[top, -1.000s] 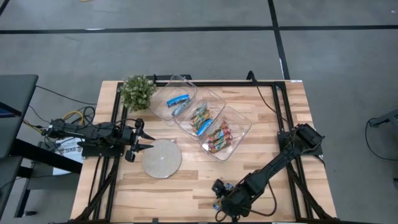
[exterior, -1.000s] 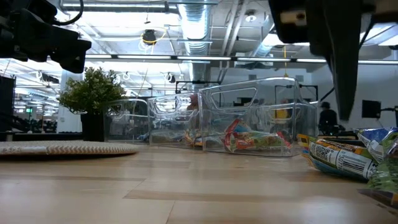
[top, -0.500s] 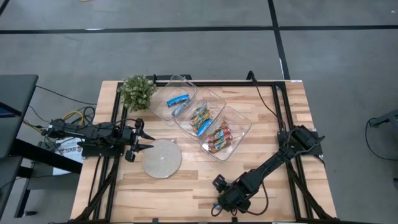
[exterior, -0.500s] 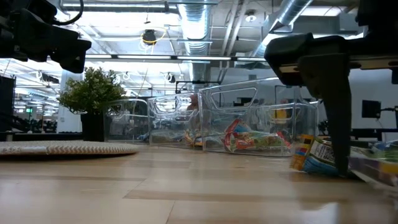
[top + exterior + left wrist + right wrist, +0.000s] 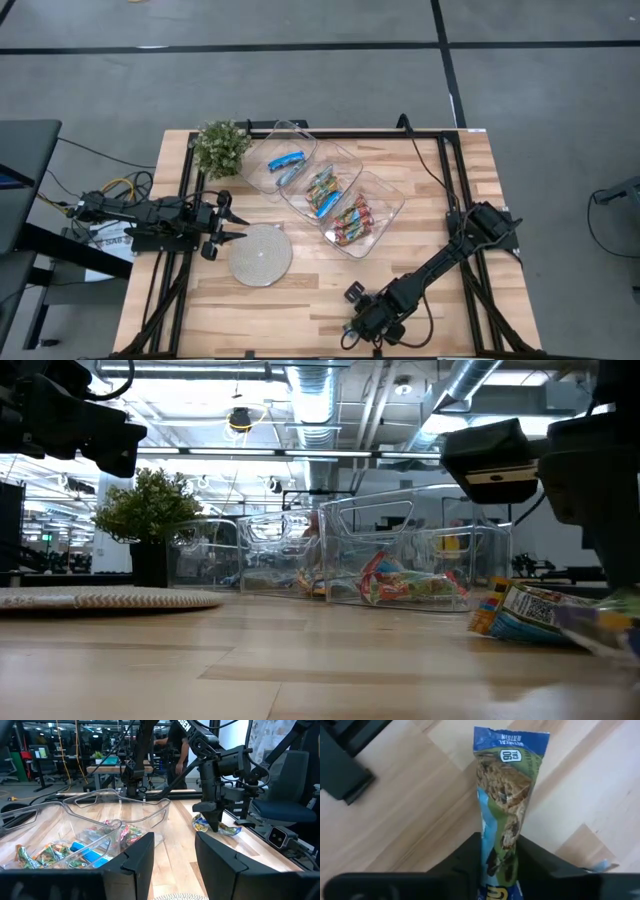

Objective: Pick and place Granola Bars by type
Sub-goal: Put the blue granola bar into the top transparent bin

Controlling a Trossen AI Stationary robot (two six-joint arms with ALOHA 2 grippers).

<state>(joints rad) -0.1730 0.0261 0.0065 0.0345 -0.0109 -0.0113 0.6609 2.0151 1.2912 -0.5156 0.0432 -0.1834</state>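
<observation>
Now the right gripper has closed on a granola bar.

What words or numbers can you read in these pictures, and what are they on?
"90": on a small round badge near the top of the granola bar, held between the right gripper fingers.
Small white line above that badge: too blurred to read.
Barcode and print on the bar in the low view: too small to read.
Bars in the clear trays: nothing readable.
</observation>
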